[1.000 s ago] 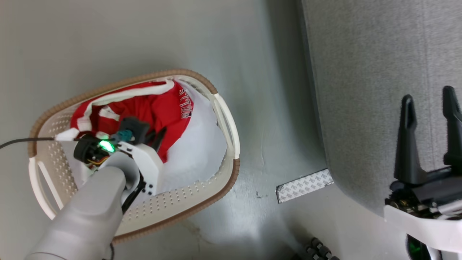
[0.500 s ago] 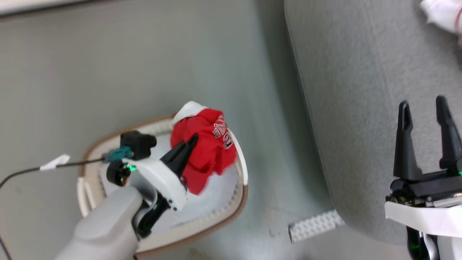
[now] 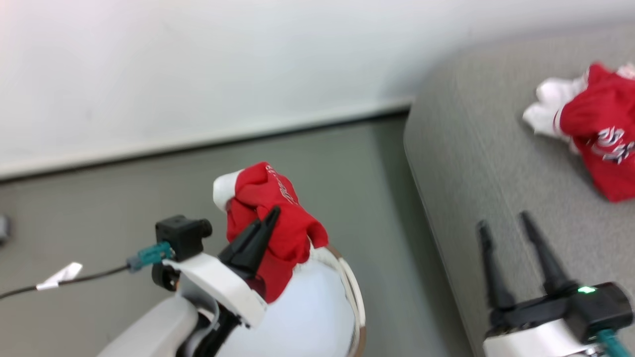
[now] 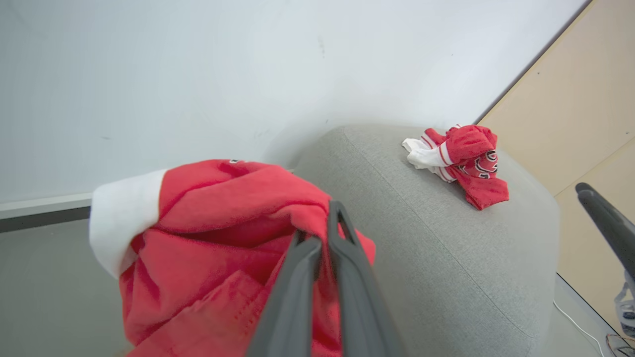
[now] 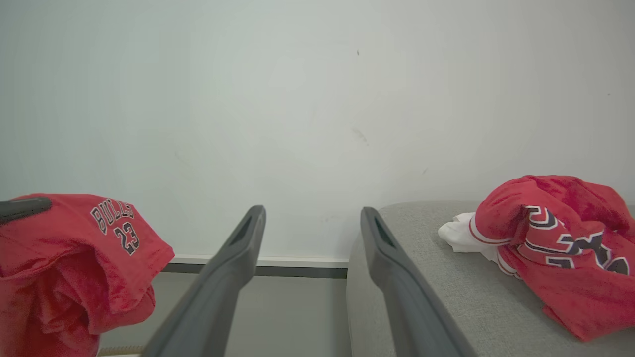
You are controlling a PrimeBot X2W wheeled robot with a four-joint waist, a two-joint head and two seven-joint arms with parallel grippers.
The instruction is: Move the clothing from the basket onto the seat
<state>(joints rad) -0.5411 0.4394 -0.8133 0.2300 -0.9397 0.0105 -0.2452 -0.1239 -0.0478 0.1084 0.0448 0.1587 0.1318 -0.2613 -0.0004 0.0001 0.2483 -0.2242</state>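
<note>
Since a second ago my left tool [image 3: 267, 218] has lifted the jersey [image 3: 292, 233] out of the basket [image 3: 356, 302], and the head camera has tilted up. The seat [image 3: 476, 163] lies to my right with a second jersey [image 3: 605, 139] crumpled on it. The basket sits beside the seat, under the bunched jersey, which hangs short of the seat. The left tool is pinched tight on the red cloth. The right tool [image 3: 502, 219] hovers over the seat's edge, fingers spread, holding nothing.
</note>
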